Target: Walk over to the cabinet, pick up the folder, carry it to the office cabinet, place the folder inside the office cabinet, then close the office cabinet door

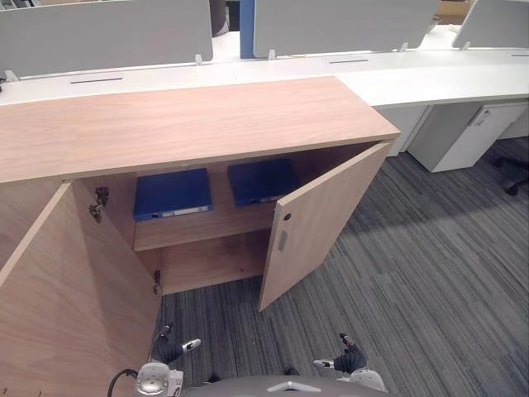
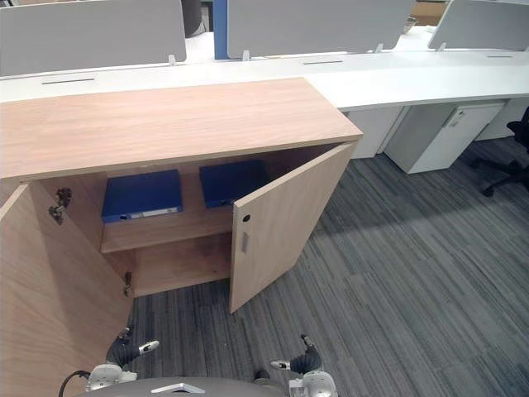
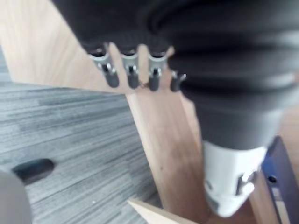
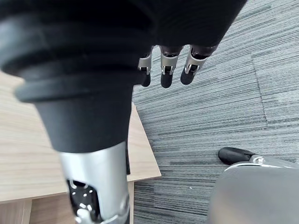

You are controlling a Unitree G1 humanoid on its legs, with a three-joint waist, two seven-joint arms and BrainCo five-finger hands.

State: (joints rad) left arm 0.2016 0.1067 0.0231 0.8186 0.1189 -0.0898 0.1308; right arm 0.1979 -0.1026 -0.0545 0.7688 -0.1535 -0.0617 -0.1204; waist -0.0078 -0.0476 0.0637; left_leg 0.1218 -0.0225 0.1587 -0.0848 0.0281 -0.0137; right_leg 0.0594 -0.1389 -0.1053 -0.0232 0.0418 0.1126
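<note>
Two blue folders lie flat side by side on the upper shelf of a low wooden cabinet (image 1: 190,120), the left folder (image 1: 172,193) and the right folder (image 1: 260,179). Both cabinet doors stand open: the left door (image 1: 66,306) is swung wide, and the right door (image 1: 318,223) partly covers the right folder. My left hand (image 1: 169,351) and right hand (image 1: 347,360) hang low at the bottom edge, well short of the shelf. Each is empty, with relaxed fingers (image 3: 131,77) (image 4: 168,72) pointing down over the carpet.
Behind the cabinet runs a row of white desks (image 1: 430,78) with grey partition screens (image 1: 107,33). A white pedestal unit (image 1: 463,132) stands under the desk at the right, with a chair base (image 1: 512,169) beside it. Grey carpet (image 1: 430,273) stretches to the right.
</note>
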